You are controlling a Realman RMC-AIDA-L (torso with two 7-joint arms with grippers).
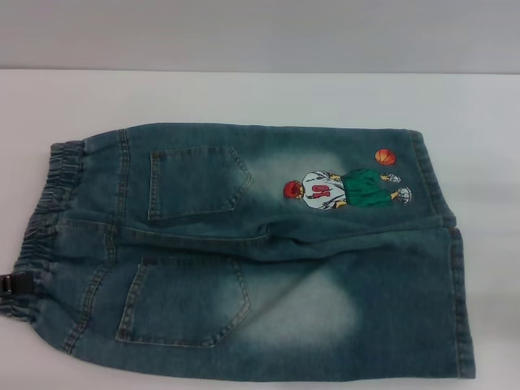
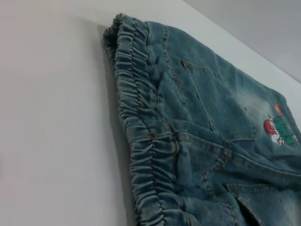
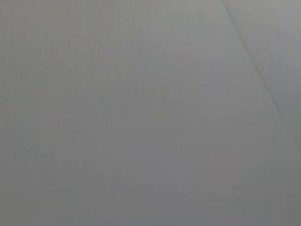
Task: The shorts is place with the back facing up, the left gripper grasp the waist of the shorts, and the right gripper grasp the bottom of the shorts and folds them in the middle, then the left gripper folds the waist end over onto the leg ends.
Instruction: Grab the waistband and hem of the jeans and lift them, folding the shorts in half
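The left gripper [image 1: 10,284] only peeks in as a small black bit at the left edge of the head view, right at the waist [image 1: 50,219] near its front end. It touches or sits just over the ruffled band, but I can't tell which, & can't tell if it is wide or narrow. The right gripper does not show in any view; the right wrist view is just plain grey w/ one thin dark line. The waist is the bunchy, wrinkly band on the left end of the shorts [image 1: 268,260]. In the left wrist view the waist [image 2: 141,127] runs close by, all gathered up, next to bare white worktop [image 2: 51,122]. The shorts lie flat on the white worktop [image 1: 244,93], back side up, spread sideways w/ the waist to the left & the legs to the right. Two back pockets show: the far pocket [image 1: 195,183] & the near pocket [image 1: 187,301]. The far leg has a little cartoon player [image 1: 341,191] in a red cap & green shorts, w/ an orange ball [image 1: 385,157] just above him. The bottom of the shorts [image 1: 455,276] is the straight stitched edge on the right end; the near leg reaches a bit more to the right than the far leg.
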